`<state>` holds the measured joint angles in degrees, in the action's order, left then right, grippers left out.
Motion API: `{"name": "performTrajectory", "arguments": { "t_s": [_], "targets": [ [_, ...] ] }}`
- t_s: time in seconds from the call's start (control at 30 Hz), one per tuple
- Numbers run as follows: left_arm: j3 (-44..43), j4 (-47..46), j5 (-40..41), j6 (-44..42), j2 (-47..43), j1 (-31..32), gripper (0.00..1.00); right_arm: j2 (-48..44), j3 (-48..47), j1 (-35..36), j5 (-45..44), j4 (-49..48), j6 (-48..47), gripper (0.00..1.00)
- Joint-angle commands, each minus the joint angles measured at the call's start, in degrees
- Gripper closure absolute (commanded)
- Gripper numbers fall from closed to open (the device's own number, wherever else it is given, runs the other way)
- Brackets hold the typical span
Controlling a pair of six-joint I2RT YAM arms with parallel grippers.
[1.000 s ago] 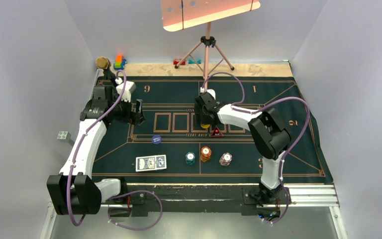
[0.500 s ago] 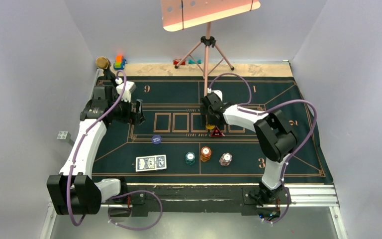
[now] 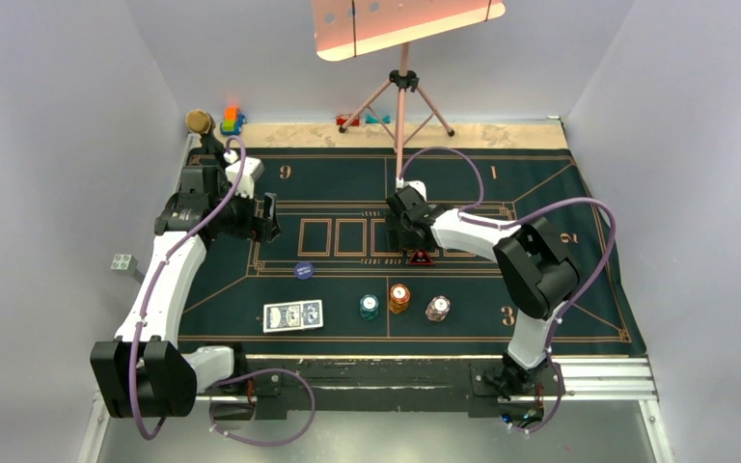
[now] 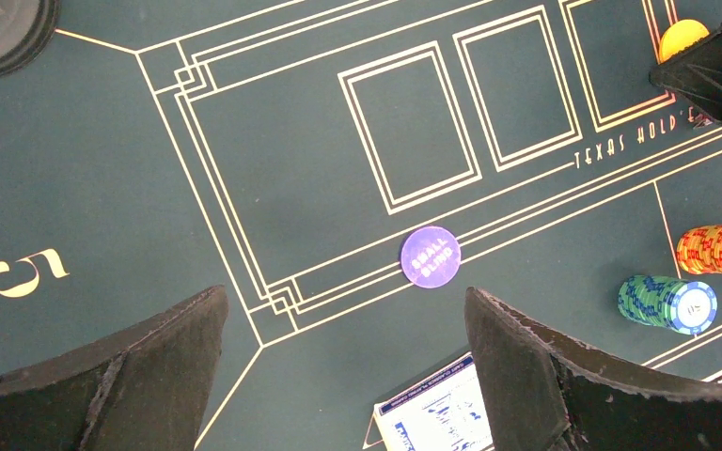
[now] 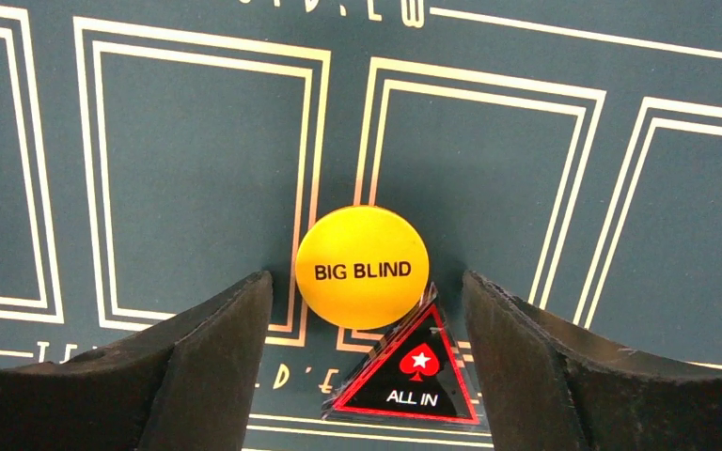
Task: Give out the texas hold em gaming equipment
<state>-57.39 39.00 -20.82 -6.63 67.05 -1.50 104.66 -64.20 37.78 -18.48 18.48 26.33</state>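
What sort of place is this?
Probably a walled robot test cell dressed as a poker table: a Texas Hold'em felt mat, poker chip stacks, and a yellow Big Blind disc.

Top camera overlooks mat [image 3: 347, 178]; close downward wrist cameras share yellow disc [image 5: 362, 267] [image 4: 682, 38]

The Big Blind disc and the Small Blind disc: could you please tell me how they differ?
The Big Blind disc is yellow; the Small Blind disc is purple-blue. Lettering is dark on the Big Blind disc, pale on the Small Blind disc. The Big Blind disc lies between the open fingers of the right gripper, against the All In marker; the Small Blind disc lies alone on a gold line. Both are round, flat on the mat.
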Motion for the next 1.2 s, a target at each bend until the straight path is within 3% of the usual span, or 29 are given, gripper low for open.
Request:
{"name": "performTrajectory", "arguments": {
  "t_s": [0.0, 0.37, 0.7, 1.17],
  "targets": [
    [-0.3, -0.3, -0.3, -0.6, -1.4, -0.4, 0.00, -1.7, 1.3, 0.4, 0.6, 3.2, 0.1, 0.26],
    [-0.5, -0.2, 0.0, -0.5, -1.8, -0.4, 0.00, 1.4, -2.5, -1.9, -3.2, 8.1, 0.9, 0.50],
    [-0.6, -0.3, 0.0, -0.6, -1.6, -0.4, 0.00, 3.4, -6.4, -10.1, -3.8, 8.7, 0.0, 0.54],
    [-0.5, -0.2, 0.1, -0.8, -1.8, -0.4, 0.00, 14.1, -22.3, -19.3, -3.2, 11.5, -2.8, 0.53]
  ]
}}
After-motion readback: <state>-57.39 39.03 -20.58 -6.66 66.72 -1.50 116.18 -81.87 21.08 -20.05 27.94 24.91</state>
